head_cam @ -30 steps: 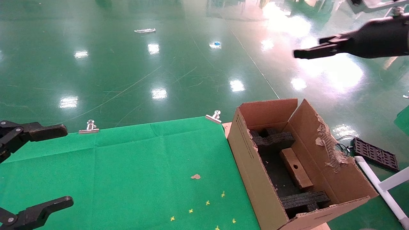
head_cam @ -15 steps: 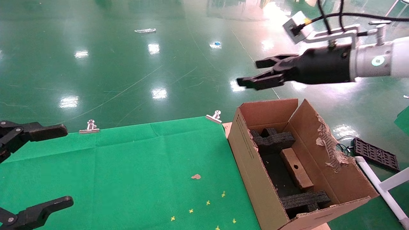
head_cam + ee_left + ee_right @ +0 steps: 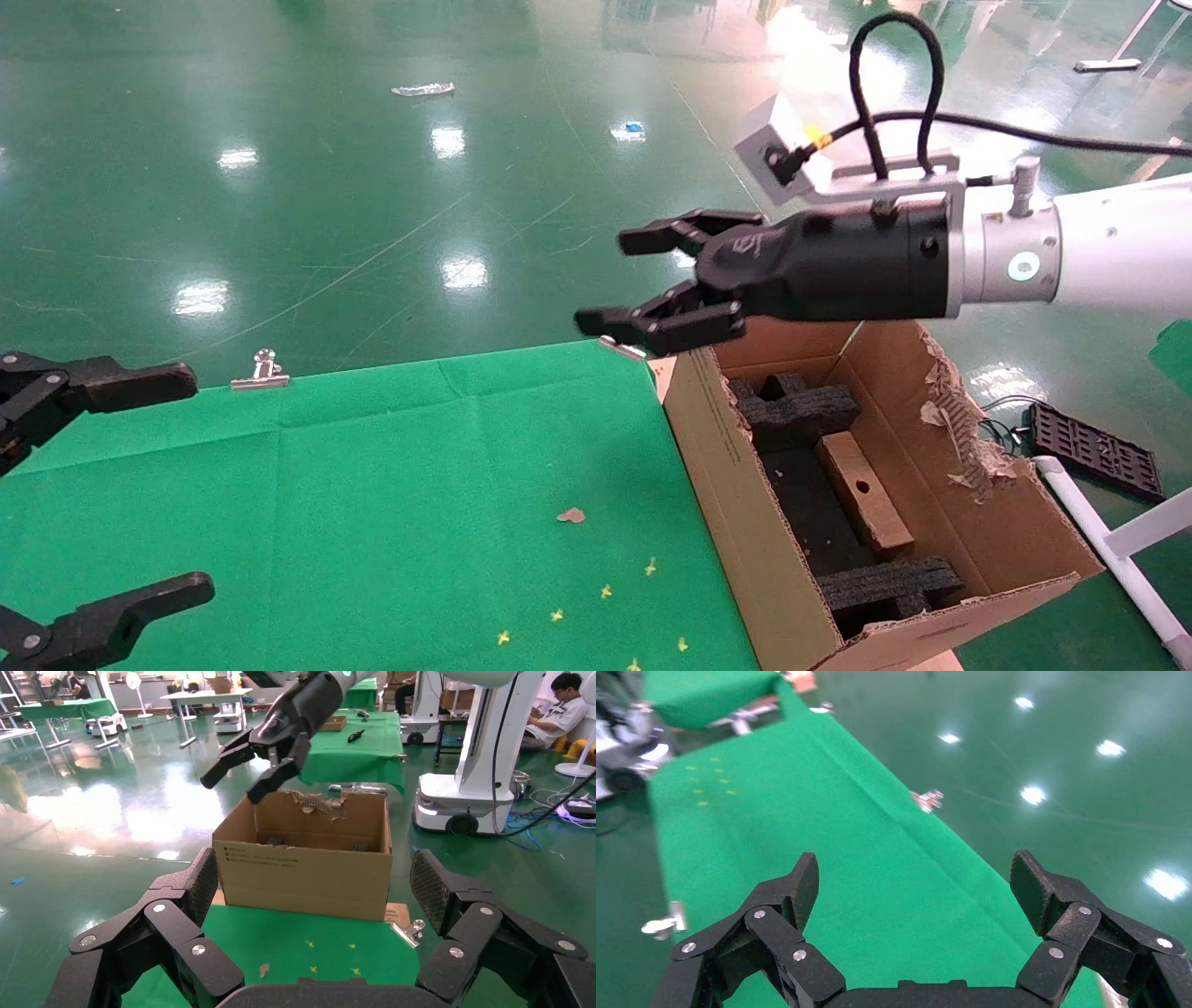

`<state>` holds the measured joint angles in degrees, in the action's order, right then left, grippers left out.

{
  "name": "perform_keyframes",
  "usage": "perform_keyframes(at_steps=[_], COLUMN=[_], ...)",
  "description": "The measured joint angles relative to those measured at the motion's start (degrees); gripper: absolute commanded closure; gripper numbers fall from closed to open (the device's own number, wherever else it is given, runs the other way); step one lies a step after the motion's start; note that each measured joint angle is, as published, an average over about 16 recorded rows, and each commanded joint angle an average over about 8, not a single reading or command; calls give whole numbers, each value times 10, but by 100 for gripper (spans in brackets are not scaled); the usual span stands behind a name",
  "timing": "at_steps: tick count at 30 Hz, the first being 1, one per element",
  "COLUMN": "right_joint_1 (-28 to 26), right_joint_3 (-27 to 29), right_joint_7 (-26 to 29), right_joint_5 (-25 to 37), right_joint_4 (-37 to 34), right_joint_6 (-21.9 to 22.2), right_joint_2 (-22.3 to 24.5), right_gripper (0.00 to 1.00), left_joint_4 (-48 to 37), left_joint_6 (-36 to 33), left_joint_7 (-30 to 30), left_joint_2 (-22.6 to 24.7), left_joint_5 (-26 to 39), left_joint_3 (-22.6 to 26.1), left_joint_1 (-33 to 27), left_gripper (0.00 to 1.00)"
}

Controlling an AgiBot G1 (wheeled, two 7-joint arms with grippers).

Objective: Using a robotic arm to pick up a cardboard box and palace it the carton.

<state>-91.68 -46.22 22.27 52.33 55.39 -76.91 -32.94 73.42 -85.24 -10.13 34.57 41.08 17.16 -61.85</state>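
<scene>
Green-clothed table (image 3: 372, 485): white robotic arm's right gripper (image 3: 643, 284) has swung in, empty, fingers apart; small brown cardboard box (image 3: 861, 489) already lies inside large corrugated carton (image 3: 736, 503).

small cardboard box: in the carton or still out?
In. The cardboard box lies on the carton's floor between the two black foam blocks, hole side up. The right gripper is above the carton's far corner, open and empty.

The green cloth (image 3: 391, 503) lies mostly bare, carrying only a small brown scrap (image 3: 570, 514). The right gripper (image 3: 622, 283), fingers spread, hangs above the carton (image 3: 745, 522)'s far left corner. Inside, foam blocks (image 3: 796, 405) and the cardboard box (image 3: 862, 491) crowd the floor.
</scene>
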Motion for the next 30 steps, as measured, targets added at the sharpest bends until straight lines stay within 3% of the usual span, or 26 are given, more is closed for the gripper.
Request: perform_keyframes(at_steps=[20, 30], right_joint_1=[225, 304], right_joint_3=[225, 304], right_joint_7=[-86, -114], right_joint_5=[-78, -106], right_joint_4=[136, 183], right_joint_6=[-66, -88], right_joint_2=[-16, -21], right_gripper=[0, 0], left_joint_4=[0, 0], left_joint_6=[0, 0], left_joint_7=[0, 0], left_joint_2=[0, 0], left_joint_5=[0, -1], left_joint_3=[1, 1], left_joint_1=[0, 0], left_gripper=[0, 0])
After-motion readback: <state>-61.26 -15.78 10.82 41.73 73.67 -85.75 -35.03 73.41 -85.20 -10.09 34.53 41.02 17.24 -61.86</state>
